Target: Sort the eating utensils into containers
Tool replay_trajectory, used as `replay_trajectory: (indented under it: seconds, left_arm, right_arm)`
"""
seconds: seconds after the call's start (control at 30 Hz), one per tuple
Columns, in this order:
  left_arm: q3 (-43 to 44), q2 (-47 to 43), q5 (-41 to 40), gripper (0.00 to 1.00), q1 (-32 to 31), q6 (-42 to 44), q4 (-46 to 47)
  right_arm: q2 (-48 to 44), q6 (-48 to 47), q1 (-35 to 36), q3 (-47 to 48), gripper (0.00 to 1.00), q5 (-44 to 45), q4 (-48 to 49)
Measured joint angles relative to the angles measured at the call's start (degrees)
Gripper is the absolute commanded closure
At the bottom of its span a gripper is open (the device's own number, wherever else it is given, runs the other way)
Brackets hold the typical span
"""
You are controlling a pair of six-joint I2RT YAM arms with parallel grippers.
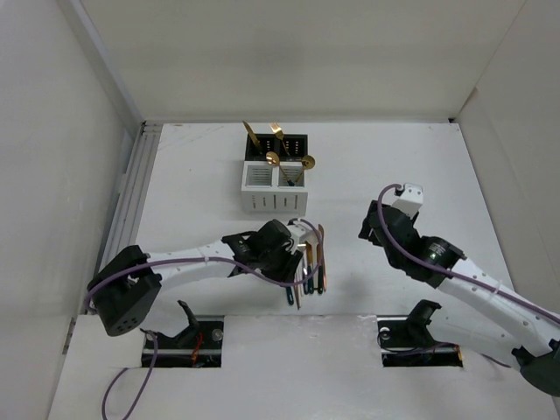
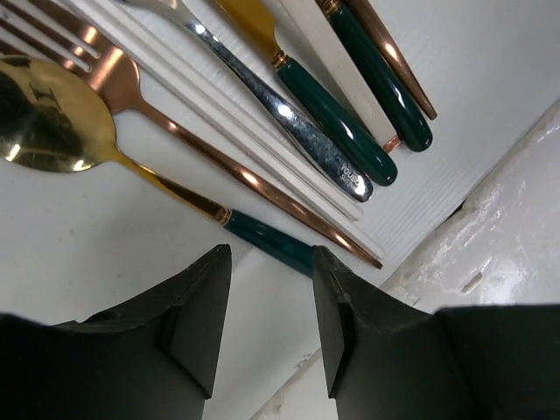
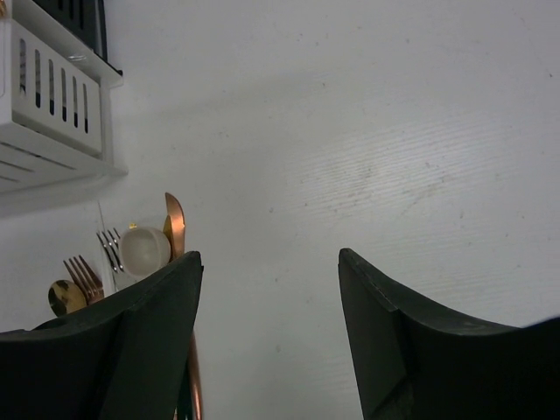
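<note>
Left wrist: spoon (image 2: pixel 166 185) handle lies just beyond parted fingers (image 2: pixel 197 315)

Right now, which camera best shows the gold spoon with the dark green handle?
The left wrist view: the gold spoon lies close up, bowl and green handle clear. The right wrist view shows only its small bowl; from the top it is lost in the pile.

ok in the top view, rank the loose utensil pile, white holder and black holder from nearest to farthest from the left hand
From the left hand:
1. loose utensil pile, at its tips, near side
2. white holder, farther back, mid-table
3. black holder, just behind the white one, farthest back
</note>
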Motion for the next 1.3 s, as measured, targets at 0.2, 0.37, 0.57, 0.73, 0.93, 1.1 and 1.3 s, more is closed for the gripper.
replay_trajectory:
  seconds: [0.2,0.37,0.57,0.73,0.93,1.1,1.3]
  left_arm:
    - [-0.87,-2.36,0.35,0.59,0.00,-2.16,-0.44]
    - [-2.16,-2.08,1.66,0.59,0.00,-2.71,1.07]
    - [-2.43,-0.28,0.70,0.60,0.00,-2.99,1.60]
    - [-2.40,0.59,-0.96,0.60,0.00,-3.39,1.55]
    - [0.31,4.24,-3.10,0.64,0.00,-4.04,-0.24]
    - [2.51,5.75,-5.88,0.65,0.00,-5.09,-2.69]
    - [3.41,5.90,-8.87,0.72,0.00,-7.89,-6.32]
  right_arm:
    - [-0.17,0.37,0.00,-0.07,0.31,0.37,-1.36]
    - [0.50,0.57,0.00,-0.07,0.31,0.44,-1.53]
    - [1.03,0.81,0.00,-0.07,0.31,0.61,-1.77]
    - [1.03,1.70,0.00,-0.07,0.31,0.85,-2.49]
    - [0.92,2.69,0.00,-0.07,0.31,1.60,-3.74]
    - [0.31,3.10,0.00,-0.11,0.31,2.19,-4.42]
    - [-0.15,3.32,0.00,-0.13,0.31,2.97,-5.42]
